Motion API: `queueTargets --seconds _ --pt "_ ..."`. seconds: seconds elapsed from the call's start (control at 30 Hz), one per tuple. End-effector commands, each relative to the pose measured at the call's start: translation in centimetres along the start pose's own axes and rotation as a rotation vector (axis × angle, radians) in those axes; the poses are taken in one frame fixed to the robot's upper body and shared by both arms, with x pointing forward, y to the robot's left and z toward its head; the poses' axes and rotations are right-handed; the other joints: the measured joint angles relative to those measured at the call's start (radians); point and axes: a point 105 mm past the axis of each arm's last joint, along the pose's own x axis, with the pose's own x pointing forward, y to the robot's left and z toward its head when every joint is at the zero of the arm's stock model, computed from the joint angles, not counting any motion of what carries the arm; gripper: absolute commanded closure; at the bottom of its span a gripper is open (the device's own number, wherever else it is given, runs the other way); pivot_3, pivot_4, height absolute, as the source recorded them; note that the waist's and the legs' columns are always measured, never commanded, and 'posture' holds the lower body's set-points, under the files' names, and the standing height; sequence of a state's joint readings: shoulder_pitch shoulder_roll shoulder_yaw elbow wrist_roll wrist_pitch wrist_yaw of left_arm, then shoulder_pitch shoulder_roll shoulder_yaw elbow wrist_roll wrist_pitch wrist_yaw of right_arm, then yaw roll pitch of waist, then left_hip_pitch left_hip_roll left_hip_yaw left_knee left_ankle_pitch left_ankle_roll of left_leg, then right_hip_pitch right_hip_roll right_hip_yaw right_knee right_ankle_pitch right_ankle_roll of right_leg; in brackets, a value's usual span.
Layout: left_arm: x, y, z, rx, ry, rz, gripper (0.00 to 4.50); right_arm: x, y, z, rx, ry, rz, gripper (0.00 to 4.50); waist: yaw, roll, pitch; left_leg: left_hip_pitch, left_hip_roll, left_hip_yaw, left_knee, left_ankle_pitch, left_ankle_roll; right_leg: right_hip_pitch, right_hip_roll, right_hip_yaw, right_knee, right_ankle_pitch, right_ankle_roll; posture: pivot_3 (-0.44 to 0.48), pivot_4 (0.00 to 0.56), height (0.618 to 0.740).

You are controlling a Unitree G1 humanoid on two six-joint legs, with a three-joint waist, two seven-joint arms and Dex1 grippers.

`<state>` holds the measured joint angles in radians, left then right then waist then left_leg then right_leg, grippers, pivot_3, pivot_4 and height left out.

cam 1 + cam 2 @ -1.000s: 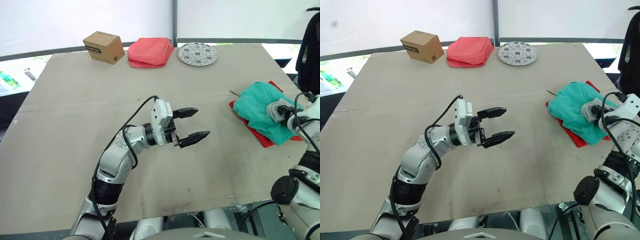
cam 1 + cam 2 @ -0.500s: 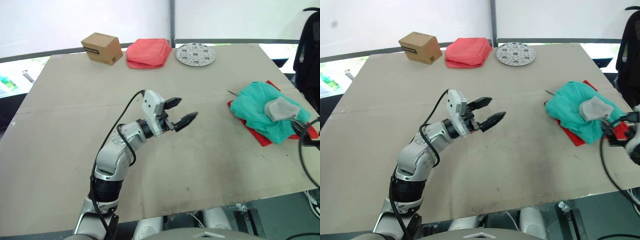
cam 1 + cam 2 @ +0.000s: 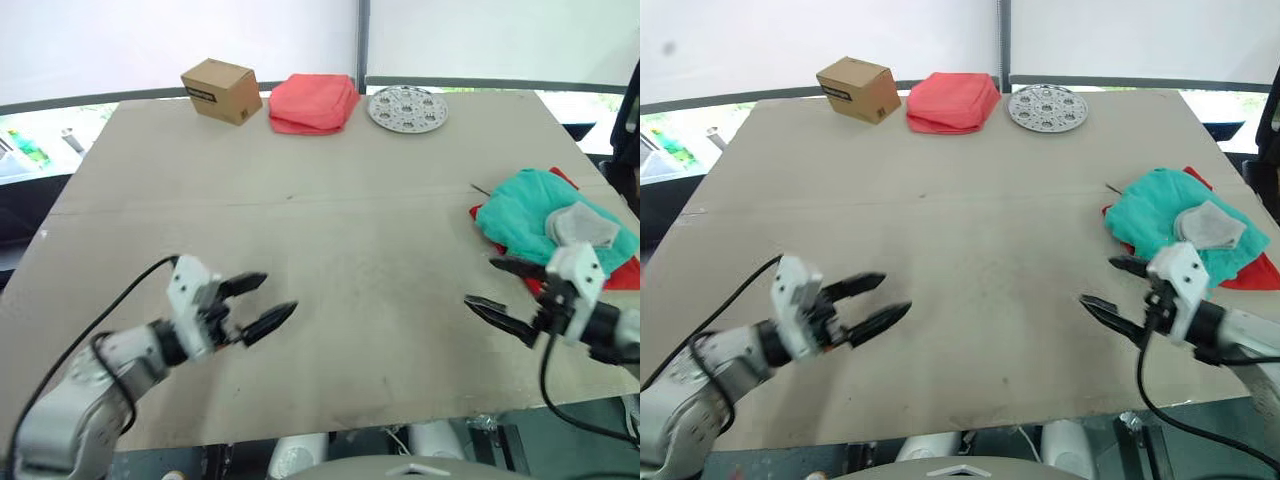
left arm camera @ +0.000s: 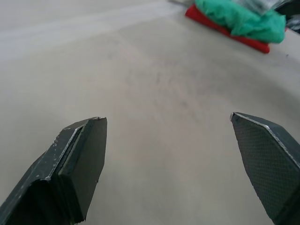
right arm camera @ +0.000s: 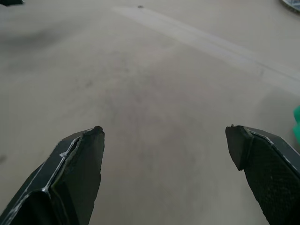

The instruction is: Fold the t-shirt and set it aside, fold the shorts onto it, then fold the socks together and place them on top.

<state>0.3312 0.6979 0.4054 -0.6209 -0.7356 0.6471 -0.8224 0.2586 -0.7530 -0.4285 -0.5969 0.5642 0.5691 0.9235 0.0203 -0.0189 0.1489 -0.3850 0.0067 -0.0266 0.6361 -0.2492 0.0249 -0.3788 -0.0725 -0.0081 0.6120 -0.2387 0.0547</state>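
Stack looks built — socks (image 3: 580, 225) sit on the shorts (image 3: 525, 215), shorts on the t-shirt (image 3: 628, 272), all at the right edge of the table (image 3: 300, 230). Judging by that, the step in hand is clearing off and finishing.

Left tool (image 3: 258, 305) is spread wide over bare table near the front left, holding nothing. Right tool (image 3: 500, 290) is also wide open and empty, fingertips aimed toward table centre, just beside the front-left edge of the pile but not touching it.

To do it well: pull the right tool straight away from the pile, keep the fingers spread and off the cloth. The cable at its wrist hangs near the red corner — watch it doesn't snag and drag the layers.

Orientation: the pile's long axis runs diagonally, from the far-left end near the thin crease in the table toward the near-right table edge. Red shows as a thin rim along the near-left side and as a corner at the near right. Socks lie as one flat grey bundle, skewed roughly along the same diagonal; toe versus cuff I can't tell.

Far edge: cardboard box (image 3: 222, 90), coral folded cloth (image 3: 312, 102), perforated disc (image 3: 407, 106) — well apart, irrelevant.
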Motion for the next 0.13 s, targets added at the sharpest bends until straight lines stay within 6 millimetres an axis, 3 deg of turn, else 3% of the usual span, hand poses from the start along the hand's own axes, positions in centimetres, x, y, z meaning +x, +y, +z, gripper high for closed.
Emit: queueTargets --seconds 0.03,0.13 --pt "-1.4 -1.2 0.3 0.024 0.004 -0.057 0.00 -2.4 0.0 -0.2 -0.024 0.014 -0.009 0.11 -0.002 0.000 0.000 0.000 0.001 0.000 0.000 0.000 0.000 0.000 -0.002 0.000 -0.001 0.000 0.000 0.000 0.150 0.740" --pt "-2.2 -0.7 -0.8 0.017 0.030 -0.024 0.00 -3.4 -0.6 -0.8 -0.013 0.024 -0.062 0.11 -0.005 0.001 0.001 0.000 0.004 0.000 0.000 -0.003 -0.005 0.000 -0.002 0.002 -0.003 0.000 0.000 0.000 0.150 0.740"
